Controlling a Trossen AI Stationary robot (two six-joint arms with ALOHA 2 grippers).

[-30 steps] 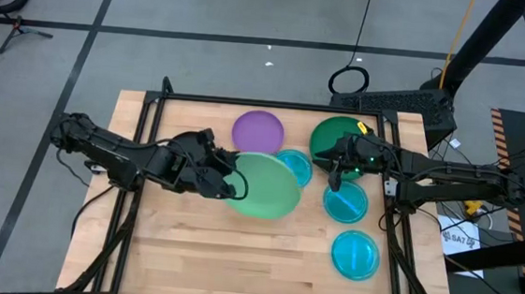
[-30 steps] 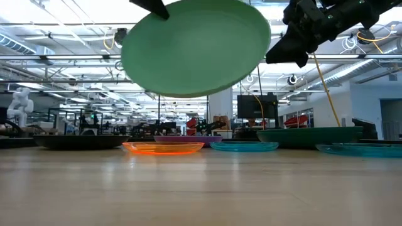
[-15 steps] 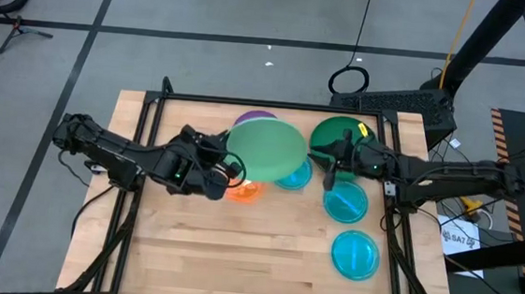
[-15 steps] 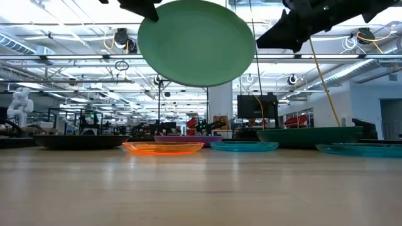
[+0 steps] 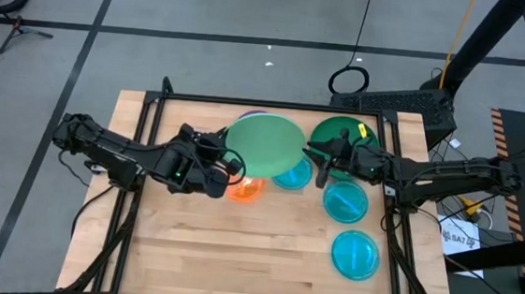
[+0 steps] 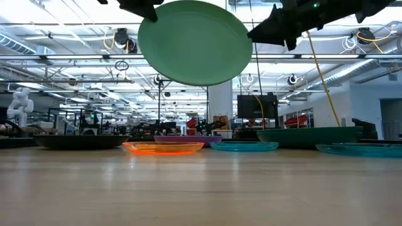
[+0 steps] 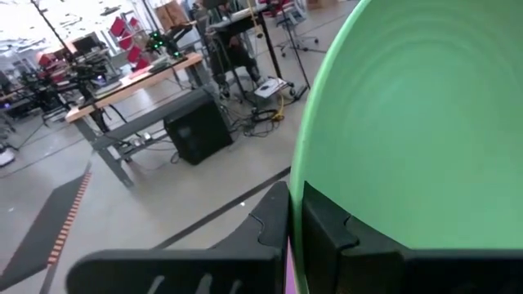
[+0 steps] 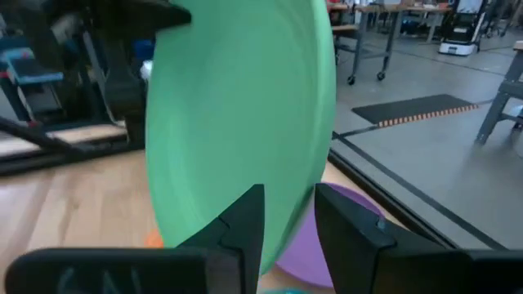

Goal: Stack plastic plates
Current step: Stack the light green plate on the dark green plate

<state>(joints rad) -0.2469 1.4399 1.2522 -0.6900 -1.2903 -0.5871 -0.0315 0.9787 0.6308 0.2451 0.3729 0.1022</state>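
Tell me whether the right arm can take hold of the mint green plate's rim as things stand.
Probably yes. The right gripper is open with the mint green plate rim already between its fingers, and nothing blocks it. The left gripper holds the opposite edge, keeping the plate raised above the table.

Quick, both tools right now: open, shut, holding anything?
Left tool: shut on the mint plate rim, held in the air.
Right tool: open, fingers either side of the plate's opposite rim, not gripping.

Left gripper raised mid-desk, jaws clamped. Right gripper level opposite, jaws parted, apparently not yet gripping.
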